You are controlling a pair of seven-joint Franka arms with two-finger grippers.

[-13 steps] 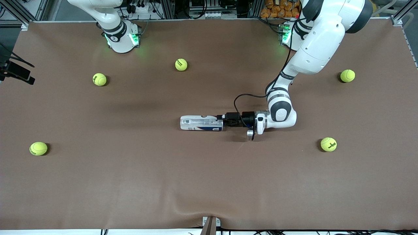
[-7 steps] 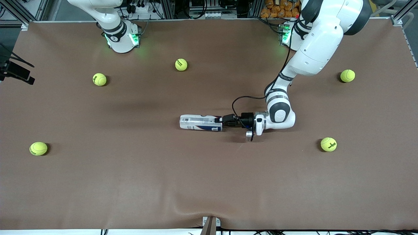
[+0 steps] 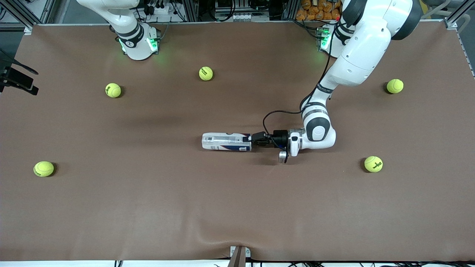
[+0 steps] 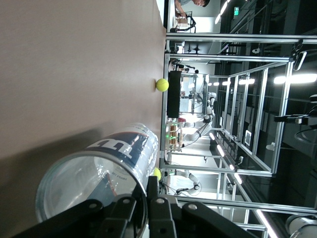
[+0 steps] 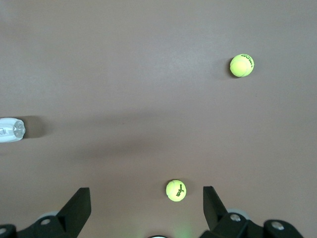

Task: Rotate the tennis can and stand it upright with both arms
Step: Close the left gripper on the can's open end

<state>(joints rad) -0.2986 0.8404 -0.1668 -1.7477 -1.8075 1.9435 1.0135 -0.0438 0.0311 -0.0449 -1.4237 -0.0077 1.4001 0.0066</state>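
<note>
Tennis can [image 3: 226,142] lies on its side at the centre of the front frame on the brown worktop [image 3: 148,207], long axis across the frame, navy-and-white label showing; its end toward the left arm's end of the worktop sits in the left end effector [image 3: 254,139], which is clenched onto that rim; in the left wrist view the can [image 4: 99,173] fills the lower part of the frame with the black fingers [image 4: 157,218] pinched on its open clear rim; left arm [image 3: 356,55] comes down from the upper right of the front frame, wrist low near the worktop. Right arm [image 3: 126,26] waits at the upper left of the front frame, its hand at the left edge of that frame; the right wrist view shows the right end effector [image 5: 146,210] released, fingers spread wide at the bottom of the frame, high over the worktop, with 2 tennis balls [image 5: 176,190] below and the can's end [image 5: 10,130] at the frame's mid-left edge. 5 tennis balls [image 3: 206,73] scattered in the front frame: 2 upper left of centre, 1 at mid-left, 2 at the right, all well apart from the can.
</note>
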